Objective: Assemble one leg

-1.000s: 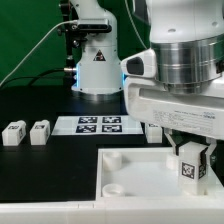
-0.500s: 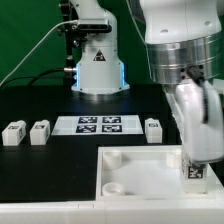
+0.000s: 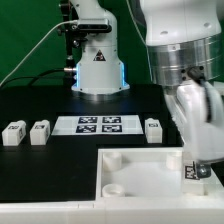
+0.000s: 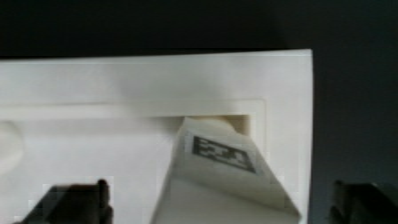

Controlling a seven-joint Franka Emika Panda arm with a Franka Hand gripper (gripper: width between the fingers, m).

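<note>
I read the leg (image 4: 217, 152) as a light, rigid plastic block — smooth-sided, best pinched across its flat faces. It stands on the panel (image 3: 140, 170) near a corner; my gripper (image 4: 217, 205) hangs spread wide around it, holding nothing.

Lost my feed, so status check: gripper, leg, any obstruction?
Gripper low over the panel corner, jaws wide in wrist view. Leg on the panel between the fingers; contact unclear. Three spare legs on the table, clear of the arm.
</note>
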